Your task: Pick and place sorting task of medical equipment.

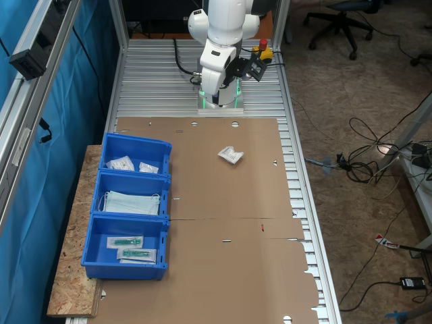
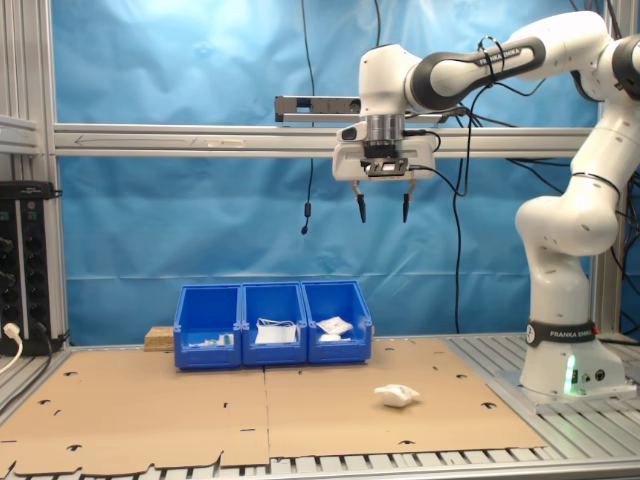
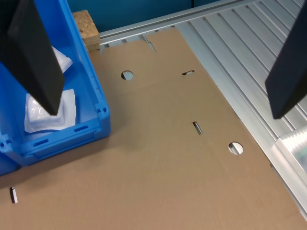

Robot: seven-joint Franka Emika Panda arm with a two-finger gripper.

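Gripper (image 2: 383,209) high at upper centre, fingers released, empty; descend squarely over packet (image 2: 397,396), lower centre, before clenching.

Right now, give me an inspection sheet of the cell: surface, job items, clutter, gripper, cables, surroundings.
Surface: brown cardboard sheet on the slatted aluminium table.
Job items: one loose packet on the cardboard, apart from the bins; similar packets in the bin nearest the robot base.
Clutter: masks in the middle bin, sleeves in the far bin.
Gripper: gripper open, empty, high above the table.
Cables: on the floor beside the table.
Surroundings: blue curtain, office chair.
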